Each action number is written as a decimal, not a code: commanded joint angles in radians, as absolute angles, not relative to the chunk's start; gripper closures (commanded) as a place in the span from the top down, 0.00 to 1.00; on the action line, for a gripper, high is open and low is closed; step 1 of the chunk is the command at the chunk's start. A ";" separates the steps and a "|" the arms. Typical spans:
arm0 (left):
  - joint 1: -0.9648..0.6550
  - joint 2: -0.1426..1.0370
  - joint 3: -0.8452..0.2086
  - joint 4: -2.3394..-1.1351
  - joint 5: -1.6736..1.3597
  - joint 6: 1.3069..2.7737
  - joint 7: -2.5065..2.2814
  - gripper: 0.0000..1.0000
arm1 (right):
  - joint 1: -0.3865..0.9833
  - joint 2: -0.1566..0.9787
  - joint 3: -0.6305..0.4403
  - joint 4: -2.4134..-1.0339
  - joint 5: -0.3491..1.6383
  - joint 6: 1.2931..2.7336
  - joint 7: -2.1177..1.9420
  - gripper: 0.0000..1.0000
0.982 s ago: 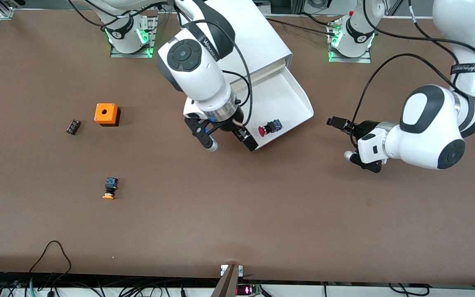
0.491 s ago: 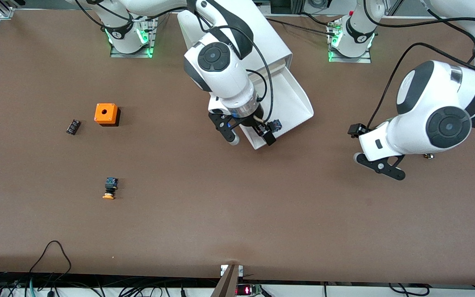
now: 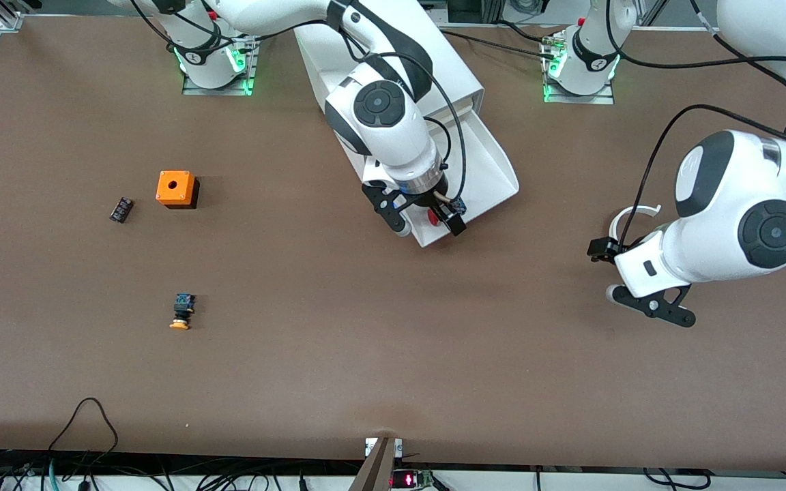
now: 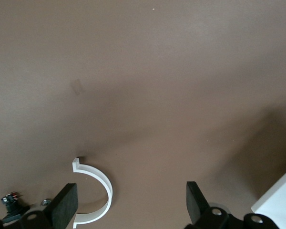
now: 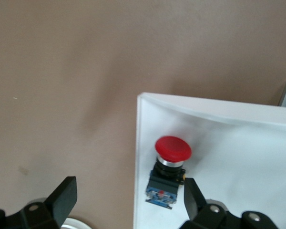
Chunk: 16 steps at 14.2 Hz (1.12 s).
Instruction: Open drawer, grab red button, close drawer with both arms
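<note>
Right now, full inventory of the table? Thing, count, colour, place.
Cabinet: 1, white, between the arm bases.
Drawer: 1, white, pulled open toward the front camera.
Red button: 1, red cap, black body, blue rear; in the drawer near its front.
Orange button: 1, toward the right arm's end, nearest the camera.
Orange cube: 1, with a hole, farther from the camera than the orange button.
Small black part: 1, beside the cube.
White curved clip: 1, under the left claw.
Right claw: open over the red button.
Left claw: open over the white curved clip.
</note>
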<state>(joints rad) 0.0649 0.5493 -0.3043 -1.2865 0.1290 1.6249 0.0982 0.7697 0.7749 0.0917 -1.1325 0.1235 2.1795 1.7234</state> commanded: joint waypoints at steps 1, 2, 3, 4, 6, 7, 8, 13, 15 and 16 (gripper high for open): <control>0.060 0.574 -0.310 -1.249 0.156 1.615 0.029 1.00 | 0.802 0.808 0.087 -1.108 0.130 2.175 1.749 0.99; 0.058 0.575 -0.310 -1.252 0.158 1.617 -0.010 1.00 | 0.804 0.818 0.087 -1.109 0.130 2.174 1.750 0.99; 0.060 0.574 -0.310 -1.258 0.160 1.617 -0.050 1.00 | 0.814 0.827 0.087 -1.109 0.127 2.172 1.750 0.99; 0.063 0.574 -0.310 -1.262 0.158 1.617 -0.076 1.00 | 0.822 0.839 0.086 -1.109 0.127 2.172 1.750 0.99; 0.063 0.574 -0.308 -1.266 0.160 1.617 -0.090 1.00 | 0.827 0.856 0.086 -1.109 0.129 2.172 1.750 0.99; 0.063 0.574 -0.308 -1.266 0.160 1.617 -0.092 1.00 | 0.827 0.857 0.086 -1.109 0.130 2.169 1.750 0.99; 0.063 0.574 -0.308 -1.266 0.160 1.617 -0.100 1.00 | 0.827 0.857 0.086 -1.109 0.133 2.164 1.747 0.95; 0.066 0.569 -0.310 -1.287 0.158 1.617 -0.113 0.99 | 0.822 0.848 0.087 -1.100 0.137 2.123 1.744 0.17; 0.064 0.549 -0.319 -1.318 0.156 1.617 -0.203 0.95 | 0.827 0.844 0.087 -1.100 0.137 2.122 1.746 0.00; 0.061 0.549 -0.321 -1.322 0.155 1.618 -0.291 0.95 | 0.827 0.825 0.087 -1.100 0.137 2.114 1.746 0.00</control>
<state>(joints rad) 0.0644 0.5684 -0.3089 -1.2965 0.1290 1.6235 -0.1731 0.8203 0.8465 0.0906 -1.1155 0.1235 2.1435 1.7332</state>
